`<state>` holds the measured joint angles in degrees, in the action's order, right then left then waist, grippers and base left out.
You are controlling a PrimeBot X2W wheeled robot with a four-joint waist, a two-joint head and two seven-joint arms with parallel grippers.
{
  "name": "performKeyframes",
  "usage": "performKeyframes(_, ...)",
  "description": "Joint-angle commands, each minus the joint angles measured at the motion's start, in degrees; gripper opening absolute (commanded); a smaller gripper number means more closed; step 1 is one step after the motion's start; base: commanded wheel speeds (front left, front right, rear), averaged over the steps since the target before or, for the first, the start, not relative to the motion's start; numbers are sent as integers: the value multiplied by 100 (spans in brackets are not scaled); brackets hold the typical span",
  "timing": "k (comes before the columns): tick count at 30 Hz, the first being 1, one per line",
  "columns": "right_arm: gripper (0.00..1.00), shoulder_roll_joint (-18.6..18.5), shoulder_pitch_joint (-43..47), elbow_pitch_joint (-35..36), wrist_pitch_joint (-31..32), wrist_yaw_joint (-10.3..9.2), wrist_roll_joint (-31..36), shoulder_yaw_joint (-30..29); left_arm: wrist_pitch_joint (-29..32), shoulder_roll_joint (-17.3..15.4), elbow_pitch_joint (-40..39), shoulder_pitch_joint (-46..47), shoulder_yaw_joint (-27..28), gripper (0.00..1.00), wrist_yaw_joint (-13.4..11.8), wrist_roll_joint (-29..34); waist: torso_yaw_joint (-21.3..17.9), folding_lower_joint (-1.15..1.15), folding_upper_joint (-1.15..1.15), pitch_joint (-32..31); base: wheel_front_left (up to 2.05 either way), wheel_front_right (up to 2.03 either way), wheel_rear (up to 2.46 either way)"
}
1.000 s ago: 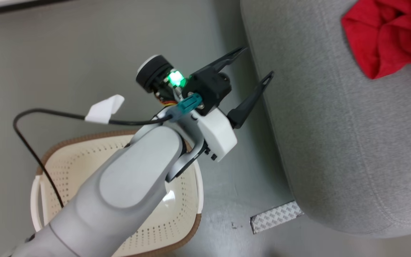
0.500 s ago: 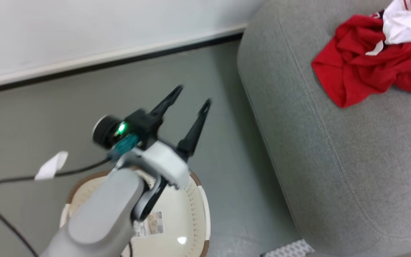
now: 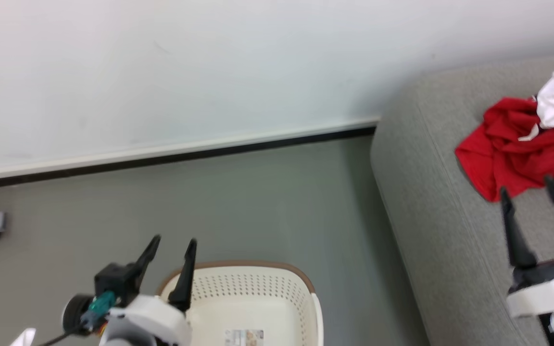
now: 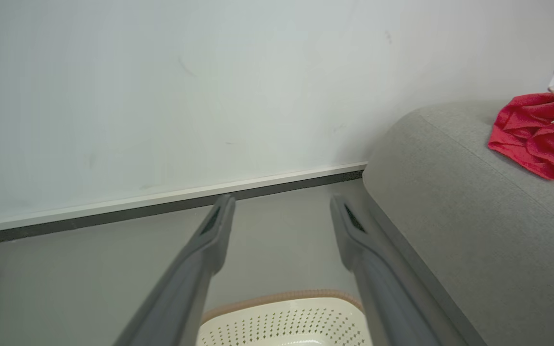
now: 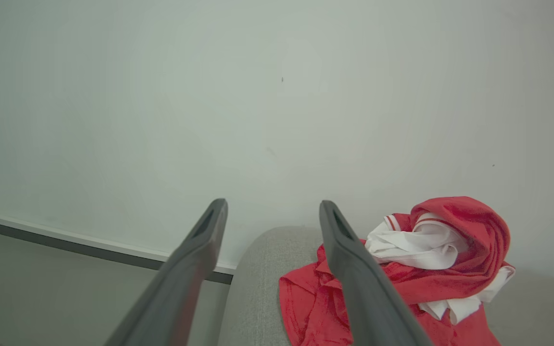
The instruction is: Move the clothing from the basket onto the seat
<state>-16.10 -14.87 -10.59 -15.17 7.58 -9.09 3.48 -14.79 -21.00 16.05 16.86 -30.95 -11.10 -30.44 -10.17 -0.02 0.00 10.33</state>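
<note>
Fingers wide on left gripper [image 3: 174,240] and right gripper [image 3: 526,186]; head view catches basket [image 3: 238,265] sticker [image 3: 244,337]

Crumpled red-and-white clothing [image 3: 512,154] atop the grey seat [image 3: 450,250]; cream, brown-rimmed perforated basket [image 3: 258,290] upright near its corner.

Even, diffuse light, brightest on the wall [image 3: 209,72] at 12 o'clock, leaves a faint shadow on the floor [image 3: 258,202] beside the seat [image 3: 440,250]; head view motion-blurred at 4 and 7 o'clock, wrist views' fingers [image 4: 197,269] unfocused at 6 o'clock.
</note>
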Motion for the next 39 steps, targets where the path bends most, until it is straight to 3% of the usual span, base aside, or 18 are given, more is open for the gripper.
performKeyframes(1, 100, 93, 190, 40, 7, -16, 46, 29, -42, -27, 22, -191, 88, 100, -45, -83, 298, 2, 0, -314, 0, 0, 0)
performKeyframes(9, 100, 784, 1129, 104, 7, -16, 350, 16, -35, 189, -196, -1123, 1007, 100, -215, 323, 576, 2, 0, -797, 0, 0, 0)
performKeyframes(17, 100, 1147, 1715, 198, 7, -16, 496, -128, -34, 486, -255, -1687, 1606, 100, 87, 773, 623, 2, 0, -1056, 0, 0, 0)
performKeyframes(39, 100, 1299, 1860, 40, 7, -16, 432, -71, -35, 1068, -176, -1984, 2527, 100, 736, 1459, 579, 2, 0, -1164, 0, 0, 0)
